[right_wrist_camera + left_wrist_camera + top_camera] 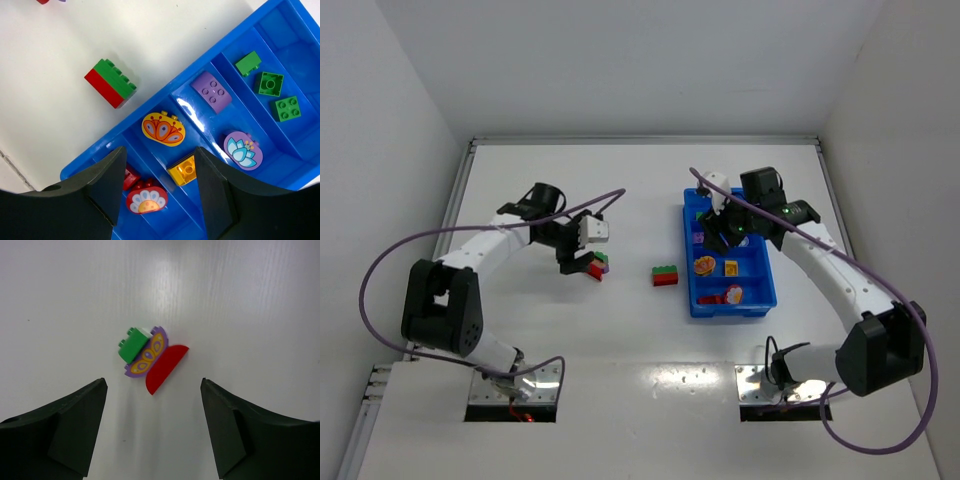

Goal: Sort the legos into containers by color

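The bench is white and smooth, and the light shines on it. White walls stand on three sides of it. A thin grey strip runs along its far edge and down its left side.

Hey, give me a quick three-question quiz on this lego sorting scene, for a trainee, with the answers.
1. True or false: the red-and-green brick lies on the table, outside the blue tray.
2. How many green bricks sit in the tray's green compartment? A two, B three, C five.
3. What is the left gripper holding?
Key: 1 true. 2 B. 3 nothing; it is open, pointed at a cluster of green, purple and red pieces.
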Motion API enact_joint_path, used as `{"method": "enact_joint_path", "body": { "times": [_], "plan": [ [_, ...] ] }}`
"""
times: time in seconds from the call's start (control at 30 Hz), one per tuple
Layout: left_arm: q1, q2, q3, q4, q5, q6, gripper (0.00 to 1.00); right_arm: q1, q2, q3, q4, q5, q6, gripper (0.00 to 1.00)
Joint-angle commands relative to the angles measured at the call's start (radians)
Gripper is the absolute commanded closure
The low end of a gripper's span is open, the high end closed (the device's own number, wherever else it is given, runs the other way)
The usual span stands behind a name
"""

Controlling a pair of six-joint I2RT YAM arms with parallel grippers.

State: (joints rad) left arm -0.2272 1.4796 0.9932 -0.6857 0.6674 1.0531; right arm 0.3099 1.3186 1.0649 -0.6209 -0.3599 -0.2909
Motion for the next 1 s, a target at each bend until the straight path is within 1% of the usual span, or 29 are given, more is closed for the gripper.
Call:
{"method": "enact_joint_path", "body": {
  "times": [0.0, 0.03, 0.07, 0.1, 0.17, 0.2, 0.27, 0.3, 0.37, 0.4, 0.47, 0.5, 0.53, 0.6, 0.63, 0.8, 0.97],
  "plan": [
    [-0.026, 0.051, 0.090, 0.087, 0.034, -0.112, 0.19, 0.003, 0.007, 0.043, 0.032, 0.010, 0.009, 0.43],
    [-0.026, 0.051, 0.090, 0.133, 0.020, -0.186, 0.20, 0.003, 0.007, 0.043, 0.032, 0.010, 0.009, 0.43],
    [-0.040, 0.039, 0.067, 0.194, -0.001, -0.370, 0.22, 0.003, 0.007, 0.043, 0.032, 0.010, 0.009, 0.43],
    [-0.055, 0.007, 0.038, 0.284, -0.034, -0.434, 0.22, 0.003, 0.007, 0.043, 0.032, 0.021, 0.009, 0.43],
    [-0.087, -0.020, 0.012, 0.323, -0.054, -0.497, 0.22, 0.003, 0.007, 0.043, 0.041, 0.021, 0.009, 0.43],
    [-0.098, -0.031, -0.001, 0.356, -0.072, -0.559, 0.23, 0.003, 0.007, 0.043, 0.041, 0.021, 0.009, 0.43],
    [-0.127, -0.051, -0.021, 0.356, -0.104, -0.596, 0.23, 0.003, -0.002, 0.034, 0.041, 0.030, 0.009, 0.43],
    [-0.136, -0.051, -0.021, 0.365, -0.123, -0.643, 0.26, 0.003, -0.002, 0.033, 0.041, 0.030, 0.009, 0.43],
    [-0.158, -0.051, -0.021, 0.365, -0.215, -0.711, 0.29, 0.003, -0.002, 0.033, 0.041, 0.030, 0.009, 0.43],
    [-0.178, -0.042, -0.005, 0.365, -0.245, -0.781, 0.31, 0.003, -0.002, 0.033, 0.041, 0.030, 0.009, 0.43],
    [-0.195, -0.029, 0.022, 0.354, -0.311, -0.838, 0.31, 0.003, -0.002, 0.024, 0.041, 0.030, 0.009, 0.43],
    [-0.217, -0.019, 0.022, 0.354, -0.339, -0.896, 0.31, 0.003, -0.002, 0.024, 0.041, 0.030, 0.009, 0.43],
    [-0.230, -0.001, 0.039, 0.354, -0.404, -0.925, 0.31, 0.003, -0.002, 0.024, 0.041, 0.030, 0.009, 0.43],
    [-0.250, 0.027, 0.073, 0.345, -0.449, -0.975, 0.31, 0.003, -0.002, 0.024, 0.041, 0.030, 0.009, 0.43],
    [-0.265, 0.068, 0.090, 0.312, -0.478, -1.011, 0.31, 0.003, -0.002, 0.024, 0.041, 0.030, 0.009, 0.43],
    [-0.274, 0.198, 0.221, 0.216, -0.508, -1.090, 0.31, 0.003, -0.002, 0.024, 0.041, 0.030, 0.009, 0.43],
    [-0.274, 0.286, 0.298, 0.126, -0.537, -1.108, 0.33, 0.003, -0.021, 0.015, 0.032, 0.030, 0.009, 0.43]
  ]
}}
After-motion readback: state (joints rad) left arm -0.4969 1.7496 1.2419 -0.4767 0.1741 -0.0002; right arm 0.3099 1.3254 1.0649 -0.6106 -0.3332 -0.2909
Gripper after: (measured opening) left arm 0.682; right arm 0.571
